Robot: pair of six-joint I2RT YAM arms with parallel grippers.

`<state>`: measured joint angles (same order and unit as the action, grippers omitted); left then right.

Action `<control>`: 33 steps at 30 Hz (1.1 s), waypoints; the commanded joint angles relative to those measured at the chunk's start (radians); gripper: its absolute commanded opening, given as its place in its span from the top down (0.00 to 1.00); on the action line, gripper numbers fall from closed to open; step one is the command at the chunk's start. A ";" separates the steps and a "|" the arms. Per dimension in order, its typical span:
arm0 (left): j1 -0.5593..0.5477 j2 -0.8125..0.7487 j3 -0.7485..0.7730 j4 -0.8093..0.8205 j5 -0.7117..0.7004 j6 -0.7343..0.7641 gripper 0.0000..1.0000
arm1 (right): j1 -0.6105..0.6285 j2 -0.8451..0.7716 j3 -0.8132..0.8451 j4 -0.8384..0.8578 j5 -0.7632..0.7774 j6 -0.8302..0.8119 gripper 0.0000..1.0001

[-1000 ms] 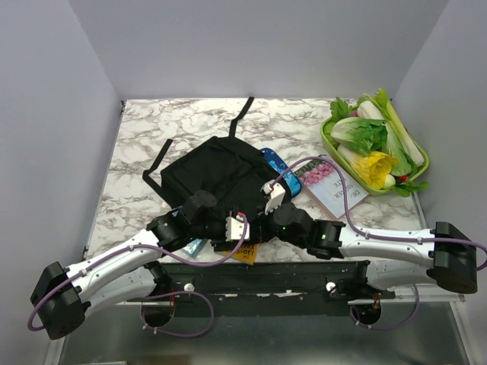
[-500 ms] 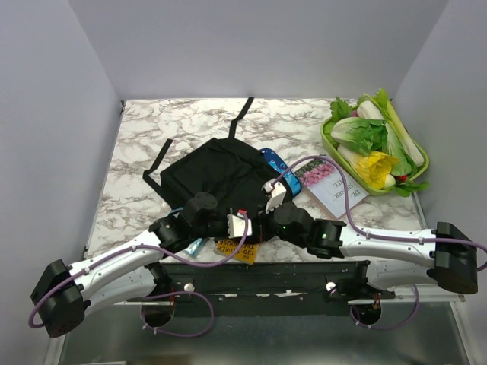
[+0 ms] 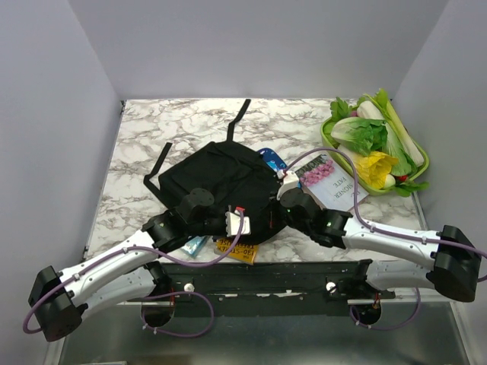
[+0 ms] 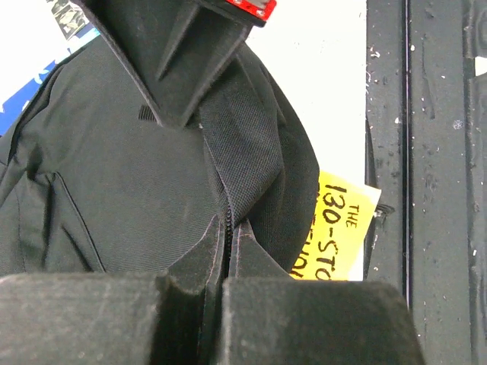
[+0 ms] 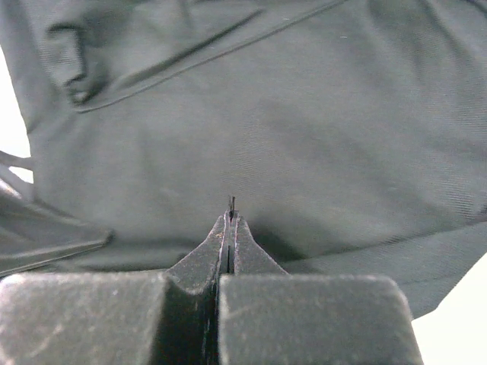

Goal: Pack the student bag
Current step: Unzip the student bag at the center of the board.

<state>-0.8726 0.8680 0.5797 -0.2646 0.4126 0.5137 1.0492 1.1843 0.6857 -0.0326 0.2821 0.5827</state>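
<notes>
Top view, bag (image 3: pixel 217 179): black, lying flat at the middle of the table (image 3: pixel 144 129); straps (image 3: pixel 242 114) trailing to the far side and the left.
Bag contents: hidden; cannot tell from any view.
Tray (image 3: pixel 327 139): green, at the far right corner, well apart from the bag; heaped with vegetables (image 3: pixel 373 144), among them leafy greens, a long white one and a yellow one.
Case (image 3: pixel 272 159): blue, outside the bag, poking out from under its far right edge.
Flower book (image 3: pixel 329 181): flat on the table between bag and tray, a purple cable crossing above it.
Yellow book (image 3: pixel 237 251): at the near edge, partly under the bag; black lettering legible in the left wrist view (image 4: pixel 338 228).
Left arm (image 3: pixel 114 262): stretched low from the near left corner, wrist over the bag's near edge.
Left gripper (image 3: pixel 255 222): fingers together, clamped on a raised fold of bag fabric along a zip seam (image 4: pixel 222 251).
Right arm (image 3: pixel 388 243): reaching in low from the near right corner, wrist at the bag's right side.
Right gripper (image 3: pixel 275 204): fingers pressed together, tips against the bag cloth (image 5: pixel 230 220); a thin dark sliver at the tips, cannot tell whether cloth is pinched.
</notes>
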 commanded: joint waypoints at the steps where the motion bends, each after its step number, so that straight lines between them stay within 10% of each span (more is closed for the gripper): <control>1: -0.008 -0.050 0.029 -0.047 0.098 0.014 1.00 | -0.063 0.003 0.017 -0.104 0.060 -0.044 0.99; 22: -0.011 -0.141 -0.027 -0.299 0.118 0.247 0.98 | -0.213 0.200 0.236 -0.121 0.263 -0.138 0.99; 27: -0.008 -0.135 -0.069 -0.040 -0.055 0.059 0.48 | -0.207 0.089 0.105 -0.037 0.128 -0.101 0.99; 33: -0.003 -0.066 0.009 0.174 -0.094 -0.386 0.27 | -0.181 0.000 -0.015 0.013 0.043 -0.023 0.99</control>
<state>-0.8745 0.7609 0.5243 -0.3157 0.3733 0.4648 0.8543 1.2282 0.7280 -0.0891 0.3916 0.5041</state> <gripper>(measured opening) 0.608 0.012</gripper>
